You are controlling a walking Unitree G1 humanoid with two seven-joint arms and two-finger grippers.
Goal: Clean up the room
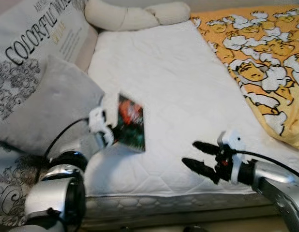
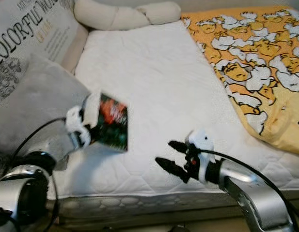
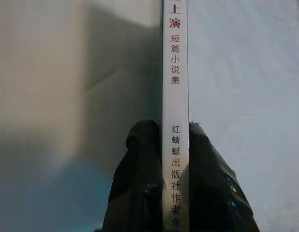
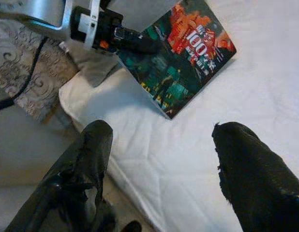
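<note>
Left claw (image 1: 110, 126) is clamped on the book (image 1: 131, 123), fingers (image 3: 140, 159) pinching it on both covers right at the spine end. Book is held up off the bed (image 1: 178, 96), over its near-left part, just beside the grey pillow (image 1: 48, 106). Right claw (image 1: 201, 158) hangs spread wide, holding nothing, over the bed's near edge, well apart from the book.

Risk, as I read it: the grip is at one narrow edge only, so the whole weight hangs out past the fingers. A quick swing or wrist roll could let the book pivot in the pinch or slide out and drop back onto the bed. The covers could also fan open, since nothing holds the far edge.

Orientation: the book's short side runs out from the left claw toward the middle of the bed, colourful cover facing up and tilted toward the right claw, spine at the claw.
</note>
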